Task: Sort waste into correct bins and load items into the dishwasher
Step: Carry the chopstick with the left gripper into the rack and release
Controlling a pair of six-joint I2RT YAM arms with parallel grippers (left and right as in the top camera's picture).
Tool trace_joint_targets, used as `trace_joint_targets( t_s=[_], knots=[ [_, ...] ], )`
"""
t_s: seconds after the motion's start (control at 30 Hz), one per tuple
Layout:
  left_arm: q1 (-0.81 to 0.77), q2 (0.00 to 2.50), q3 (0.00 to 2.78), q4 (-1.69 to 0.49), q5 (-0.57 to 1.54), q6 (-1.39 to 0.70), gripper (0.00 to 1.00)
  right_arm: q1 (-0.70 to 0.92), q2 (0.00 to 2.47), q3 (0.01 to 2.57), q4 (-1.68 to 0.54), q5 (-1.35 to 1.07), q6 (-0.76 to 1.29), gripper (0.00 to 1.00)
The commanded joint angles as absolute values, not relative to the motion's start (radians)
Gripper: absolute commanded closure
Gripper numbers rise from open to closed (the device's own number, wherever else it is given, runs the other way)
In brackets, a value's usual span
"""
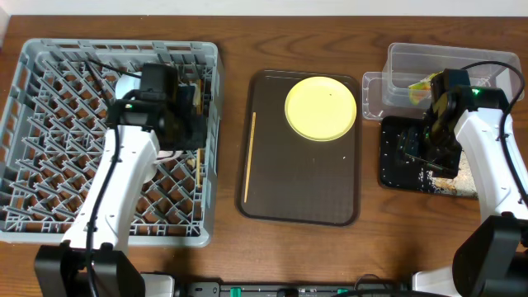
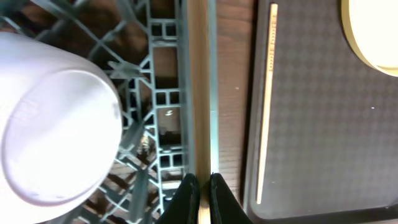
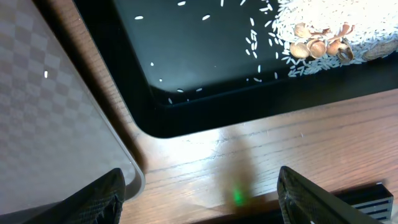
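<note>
— Over at the far left, above the grey rack [image 1: 115, 45], what does the overhead camera give you of the left gripper?

— Little. The arm's dark body hides the fingertips. The left wrist view is the one that shows it: the left gripper [image 2: 200, 186] is clenched on a thin wooden chopstick [image 2: 199, 93], which runs straight out from the tips along the rack's right wall.

— Anything beside it?

— To the gripper's left, inside the rack, a white vessel [image 2: 56, 124] sits with its base towards the camera. Cup or bowl, I cannot tell. To the gripper's right, past a strip of table [image 2: 233, 93], a second chopstick [image 2: 267, 106] lies on the brown tray [image 2: 311, 137], parallel to the held one and well apart from the tips. The yellow plate [image 2: 373, 31] is further right on that tray.

— And the right side?

— Overhead shows what the wrist cannot: the clear tub [image 1: 400, 66] with the green-and-yellow wrapper [image 1: 422, 85] in it, just behind the black tray [image 1: 396, 161]. The right wrist view shows the right gripper [image 3: 199, 199] released, fingers [image 3: 99, 199] spread wide over the wooden table, nothing between them.

— Where is the rice?

— Ahead of the fingertips and to their right. The rice [image 3: 336, 25] is heaped in the black tray with pale brown shells [image 3: 317, 46] on it, and loose grains scatter across the tray floor nearer the gripper.
</note>
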State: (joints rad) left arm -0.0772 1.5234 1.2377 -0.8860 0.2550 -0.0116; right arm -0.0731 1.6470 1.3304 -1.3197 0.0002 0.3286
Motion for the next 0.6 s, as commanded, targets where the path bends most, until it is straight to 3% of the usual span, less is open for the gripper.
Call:
trace_joint_targets(
  t_s=[0.0,0.43,0.47,0.57],
  knots=[
    [-0.068,1.53,1.25,-0.889,0.273,0.068,0.94,-0.078,1.623,1.34,-1.321,0.01,0.318,0.23],
    [-0.068,1.672,1.25,-0.847,0.216,0.101,0.94,-0.078,1.623,1.34,-1.324,-0.001,0.318,0.24],
    [-0.068,1.674,1.25,-0.846,0.216,0.101,0.89,-0.078,1.623,1.34,-1.324,-0.001,0.318,0.24],
    [-0.068,1.671,1.25,-0.84,0.216,0.101,0.56,-0.078,1.623,1.34,-1.324,-0.001,0.318,0.24]
  ],
)
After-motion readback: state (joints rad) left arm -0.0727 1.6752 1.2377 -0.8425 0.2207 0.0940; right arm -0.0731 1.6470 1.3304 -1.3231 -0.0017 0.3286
